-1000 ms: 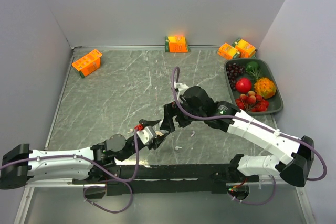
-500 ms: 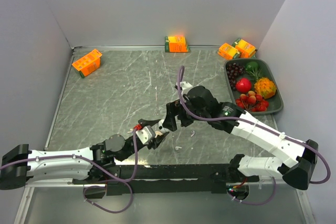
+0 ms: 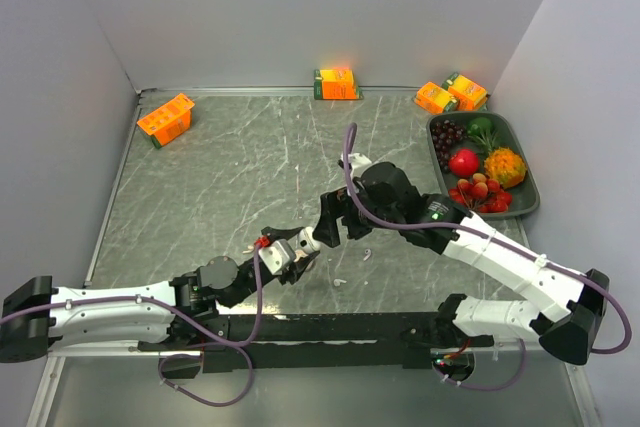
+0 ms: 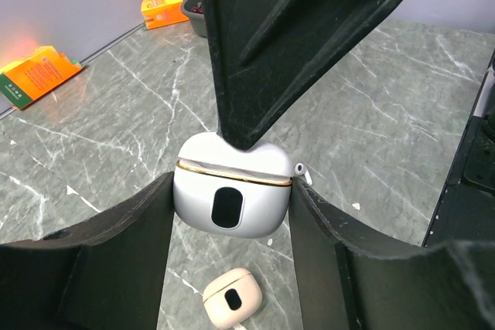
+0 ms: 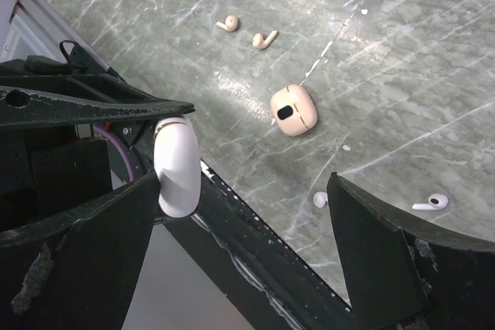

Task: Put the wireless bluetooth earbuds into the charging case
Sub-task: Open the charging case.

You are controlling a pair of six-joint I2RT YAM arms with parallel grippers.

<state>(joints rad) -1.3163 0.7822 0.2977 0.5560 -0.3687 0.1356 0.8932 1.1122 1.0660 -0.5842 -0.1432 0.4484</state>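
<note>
My left fingers (image 4: 131, 237) are set at a middling width and clamp the white charging case (image 4: 232, 195) by its two sides, clear of the worktop (image 3: 220, 177). My right fingers (image 5: 371, 245) stand wide and hold nothing. In the left wrist view, one of them bears down on the crown of the lid

Hazards, as I judge them:
- The case is smooth and rounded. A push from the right finger that is off the lid seam may twist it out of the left grip, and it would drop near the beige case (image 5: 294, 110) lying below
- The lid is shut, so no bud can enter until it is raised. Too much force at the seam may shift the case rather than open it
- The earbuds are tiny and loose, and a falling case or a sweeping finger may scatter them
- Two beige earbuds (image 5: 264, 39) and two white earbuds (image 5: 430, 203) lie well apart on the worktop. I may load a bud into the wrong case

Containers:
- White charging case: shut, contents not visible
- Beige case: shut, flat on the worktop, contents not visible
- Tray (image 3: 534, 192) at the far right: holds fruit (image 3: 463, 161)
- Orange boxes (image 3: 165, 119) along the far edge: closed
</note>
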